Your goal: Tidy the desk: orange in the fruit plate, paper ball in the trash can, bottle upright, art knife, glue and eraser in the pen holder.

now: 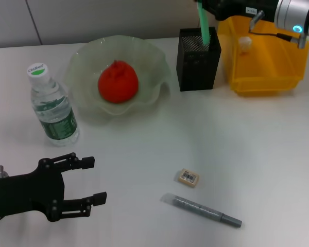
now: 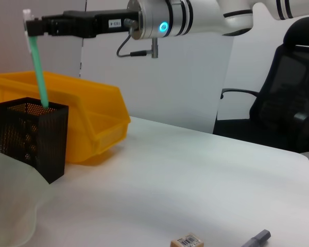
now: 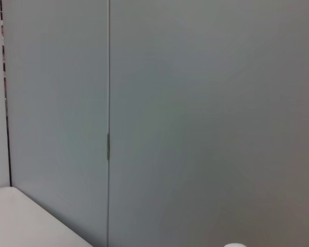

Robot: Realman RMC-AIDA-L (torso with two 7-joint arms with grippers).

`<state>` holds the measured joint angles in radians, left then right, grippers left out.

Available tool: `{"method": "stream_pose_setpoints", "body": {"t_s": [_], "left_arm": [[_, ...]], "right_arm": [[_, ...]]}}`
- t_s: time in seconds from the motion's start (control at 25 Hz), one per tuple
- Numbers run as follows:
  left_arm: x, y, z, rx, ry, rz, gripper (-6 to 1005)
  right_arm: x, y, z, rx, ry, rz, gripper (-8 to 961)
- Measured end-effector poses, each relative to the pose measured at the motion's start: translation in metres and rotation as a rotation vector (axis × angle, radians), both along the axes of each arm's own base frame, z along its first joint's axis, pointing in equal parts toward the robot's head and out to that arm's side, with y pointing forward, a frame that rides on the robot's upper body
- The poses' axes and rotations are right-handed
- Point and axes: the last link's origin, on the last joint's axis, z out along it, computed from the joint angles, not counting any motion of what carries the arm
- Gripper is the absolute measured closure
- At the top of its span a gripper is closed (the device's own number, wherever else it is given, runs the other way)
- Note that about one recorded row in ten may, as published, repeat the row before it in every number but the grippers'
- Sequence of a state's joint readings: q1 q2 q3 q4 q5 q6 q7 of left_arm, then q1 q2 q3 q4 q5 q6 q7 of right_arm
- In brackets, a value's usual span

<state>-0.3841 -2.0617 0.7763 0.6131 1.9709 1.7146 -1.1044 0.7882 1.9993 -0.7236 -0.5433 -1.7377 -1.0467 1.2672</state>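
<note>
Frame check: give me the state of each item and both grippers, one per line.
orange: in the fruit plate
bottle: upright, capped
pen holder: upright, green stick partly inside
right gripper: above the holder, jaws shut on the stick's top
trash bin: paper ball inside
eraser: on the desk
art knife: lying flat
left gripper: jaws open, empty

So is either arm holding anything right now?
Yes. The right tool grips the green stick by its top end, lower end inside the pen holder. The left tool holds nothing.

The orange (image 1: pixel 118 81) lies in the fruit plate (image 1: pixel 154 90), bottle (image 1: pixel 52 107) left, pen holder (image 1: pixel 197 64) right.
</note>
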Motion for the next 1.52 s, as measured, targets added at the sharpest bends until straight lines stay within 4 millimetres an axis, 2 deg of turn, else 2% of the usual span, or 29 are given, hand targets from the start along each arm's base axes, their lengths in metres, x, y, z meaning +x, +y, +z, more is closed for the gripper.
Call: {"method": "stream_pose_setpoints", "body": {"t_s": [0.24, 0.6, 0.88, 0.92, 1.0, 1.04, 1.08, 1.24, 1.28, 1.52], "left_arm": [[0.001, 0.001, -0.001, -0.003, 0.003, -0.003, 165], [-0.001, -0.001, 0.000, 0.001, 0.002, 0.005, 164], [0.000, 0.001, 0.000, 0.002, 0.002, 0.002, 165], [0.000, 0.001, 0.000, 0.001, 0.003, 0.000, 165], [0.000, 0.001, 0.000, 0.001, 0.003, -0.001, 165], [0.000, 0.001, 0.000, 0.001, 0.003, -0.001, 165], [0.000, 0.001, 0.000, 0.001, 0.003, -0.001, 165], [0.002, 0.004, 0.002, -0.003, 0.000, 0.006, 165], [0.002, 0.004, 0.002, -0.003, 0.000, 0.006, 164], [0.006, 0.007, 0.001, -0.007, 0.001, -0.006, 164]], "right_arm": [[0.007, 0.000, -0.009, 0.026, 0.006, -0.054, 714], [0.010, 0.002, -0.008, 0.060, 0.014, -0.096, 707], [0.005, -0.002, 0.001, 0.047, 0.041, -0.107, 365], [0.002, -0.005, 0.002, 0.030, 0.036, -0.105, 311], [-0.004, -0.012, 0.003, -0.020, 0.025, -0.116, 311], [-0.015, -0.019, 0.004, -0.084, -0.013, -0.136, 311], [-0.015, -0.019, 0.004, -0.084, -0.013, -0.136, 311], [-0.039, -0.039, 0.007, -0.272, -0.176, -0.242, 312], [-0.039, -0.039, 0.007, -0.272, -0.176, -0.242, 312], [-0.070, -0.054, 0.007, -0.514, -0.317, -0.376, 315]]}}
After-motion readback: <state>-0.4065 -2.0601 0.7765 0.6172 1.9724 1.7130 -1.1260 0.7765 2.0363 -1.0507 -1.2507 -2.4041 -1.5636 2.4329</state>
